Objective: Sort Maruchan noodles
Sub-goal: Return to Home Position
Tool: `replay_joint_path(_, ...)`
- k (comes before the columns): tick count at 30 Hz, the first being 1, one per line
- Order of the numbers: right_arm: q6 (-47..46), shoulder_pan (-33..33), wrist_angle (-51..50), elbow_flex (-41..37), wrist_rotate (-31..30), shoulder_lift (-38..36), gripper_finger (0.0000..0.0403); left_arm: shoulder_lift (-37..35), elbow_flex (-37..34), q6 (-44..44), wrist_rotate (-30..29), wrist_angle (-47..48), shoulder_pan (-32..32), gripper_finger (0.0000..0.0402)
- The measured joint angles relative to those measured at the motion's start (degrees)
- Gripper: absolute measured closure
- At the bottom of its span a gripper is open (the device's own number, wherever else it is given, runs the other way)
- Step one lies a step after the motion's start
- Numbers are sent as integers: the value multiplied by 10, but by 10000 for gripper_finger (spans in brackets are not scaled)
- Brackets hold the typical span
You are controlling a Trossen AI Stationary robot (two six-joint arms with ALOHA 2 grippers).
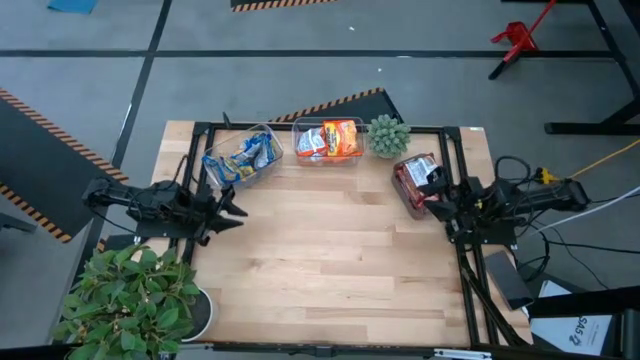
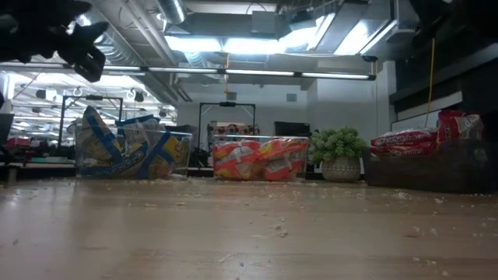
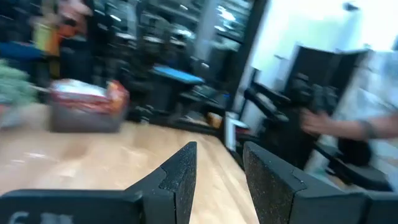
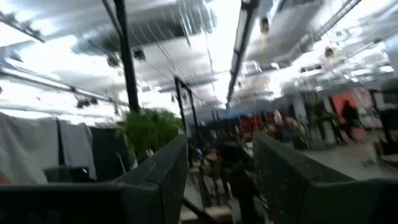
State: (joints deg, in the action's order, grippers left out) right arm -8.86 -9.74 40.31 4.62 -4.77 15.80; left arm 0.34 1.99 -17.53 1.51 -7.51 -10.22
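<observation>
Left gripper (image 1: 232, 208) of mine hangs above the desk (image 1: 330, 270) near its left edge, just in front of the left bin (image 1: 274, 138). Its fingers (image 3: 180, 180) stand apart with nothing between them. My right gripper (image 1: 436, 195) sits at the desk's right side, high above the outer side of the right bin (image 2: 436, 173) and well clear of it. Its fingers (image 4: 158, 177) are spread too and carry nothing.

The yellow-and-blue packets (image 1: 240, 160) are heaped in the left bin, some on edge and poking over the rim. The orange packets (image 1: 335, 140) fill the middle bin (image 1: 300, 124) at the back of the desk. The red packets (image 1: 415, 178) are piled in the right bin and rise above its wall.

A small spiky plant (image 1: 387, 135) stands at the back between the middle bin and the right bin. A leafy plant (image 1: 130, 300) spreads over the front left corner, near my left arm.
</observation>
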Motion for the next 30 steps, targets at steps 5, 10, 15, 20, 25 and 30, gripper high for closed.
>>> replay_joint_path(5,3,0,-109,-2,-7,-55,233,0,-16,-21,36,35,0,274)
replay_joint_path(10,4,0,-132,-31,-40,-80,233,-1,-16,23,10,41,0,274)
replay_joint_path(15,-1,0,-170,-42,-96,-87,233,0,-16,31,15,47,0,274)
replay_joint_path(20,-1,0,-222,-42,-112,-87,233,0,-16,32,-14,41,0,274)
replay_joint_path(25,-2,0,-263,-42,-111,-87,233,0,-16,30,-51,41,0,274)
replay_joint_path(30,-2,0,-284,-42,-111,-87,233,0,-16,31,-50,41,0,274)
